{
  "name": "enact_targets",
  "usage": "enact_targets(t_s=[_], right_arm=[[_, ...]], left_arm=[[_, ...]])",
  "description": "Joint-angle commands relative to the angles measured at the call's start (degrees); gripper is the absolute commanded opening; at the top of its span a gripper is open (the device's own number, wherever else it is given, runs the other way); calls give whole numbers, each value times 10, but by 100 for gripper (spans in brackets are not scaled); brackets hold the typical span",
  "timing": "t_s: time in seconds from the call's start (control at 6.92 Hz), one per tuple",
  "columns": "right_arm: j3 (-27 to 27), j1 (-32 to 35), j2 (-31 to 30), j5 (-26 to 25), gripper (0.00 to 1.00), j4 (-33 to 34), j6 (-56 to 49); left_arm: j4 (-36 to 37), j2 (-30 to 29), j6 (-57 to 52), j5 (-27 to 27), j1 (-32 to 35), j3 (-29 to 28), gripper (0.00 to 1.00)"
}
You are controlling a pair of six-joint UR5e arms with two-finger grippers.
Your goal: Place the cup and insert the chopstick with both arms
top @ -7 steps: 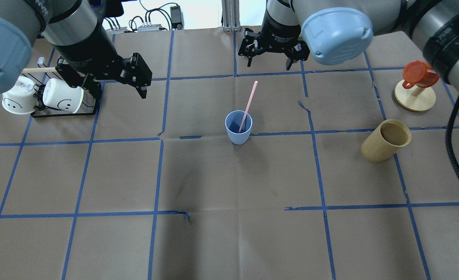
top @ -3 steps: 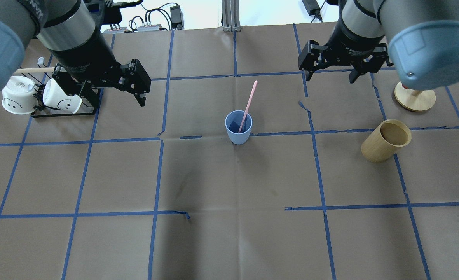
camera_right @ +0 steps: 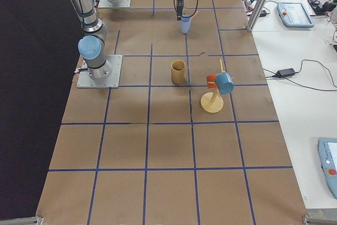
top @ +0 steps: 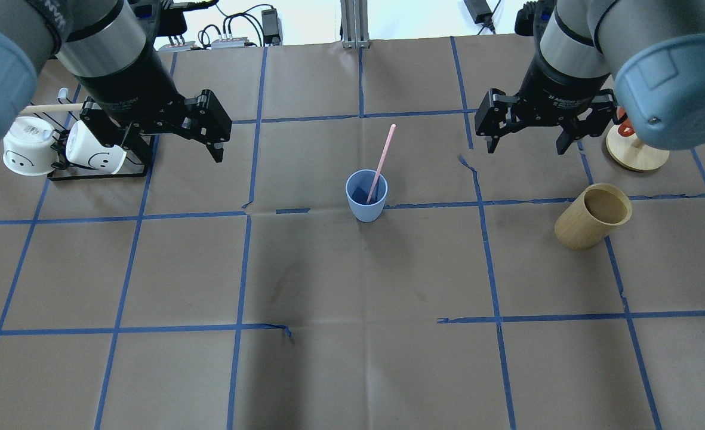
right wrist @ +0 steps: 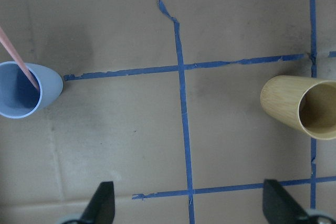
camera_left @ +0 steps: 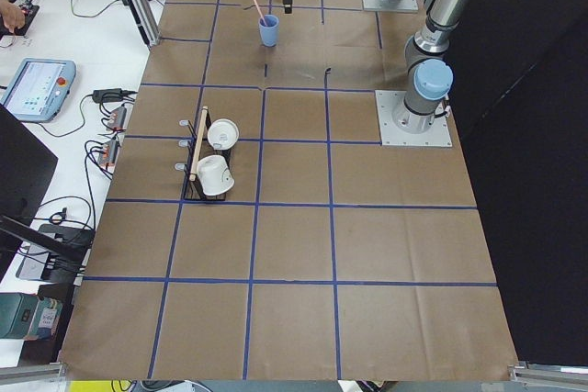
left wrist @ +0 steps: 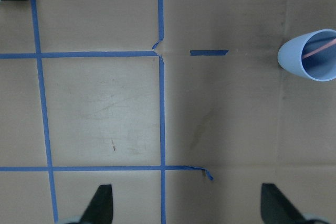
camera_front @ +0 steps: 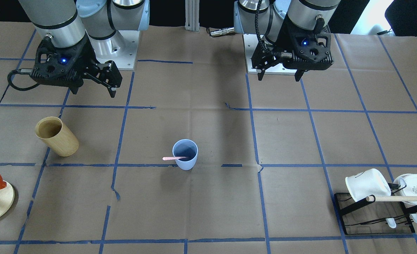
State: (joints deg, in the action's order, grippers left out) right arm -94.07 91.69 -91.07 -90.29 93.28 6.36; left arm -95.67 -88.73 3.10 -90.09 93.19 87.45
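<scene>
The light blue cup (top: 366, 197) stands upright at the table's middle, also in the front view (camera_front: 185, 155). A thin pink chopstick (top: 384, 154) leans inside it, its top sticking out past the rim (camera_front: 173, 158). My left gripper (top: 176, 146) hangs open and empty above the table, back left of the cup, near the mug rack. My right gripper (top: 525, 147) hangs open and empty, back right of the cup. The left wrist view shows the cup (left wrist: 310, 56) at the right edge. The right wrist view shows the cup (right wrist: 23, 90) at the left edge.
A tan wooden cylinder (top: 592, 218) stands right of the cup, below my right gripper, also in the right wrist view (right wrist: 302, 106). A black rack (top: 98, 173) with two white mugs (top: 94, 152) is at back left. A round wooden stand (top: 637, 152) with a red mug is at back right.
My right arm has swung from the back centre to the right and slightly nearer, over the area beside the wooden stand. The left gripper, cup and chopstick have hardly moved.
</scene>
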Motion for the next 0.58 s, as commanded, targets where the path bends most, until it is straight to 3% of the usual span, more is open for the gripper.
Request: enact_targets(t_s=[0.0,0.43], right_arm=[[0,0,-3,19,100,-32,-1],[-1,0,1,20,99,-34,-1]], left_arm=[[0,0,0,0,0,-1,100],[0,-1,2,1,1,-2,100]])
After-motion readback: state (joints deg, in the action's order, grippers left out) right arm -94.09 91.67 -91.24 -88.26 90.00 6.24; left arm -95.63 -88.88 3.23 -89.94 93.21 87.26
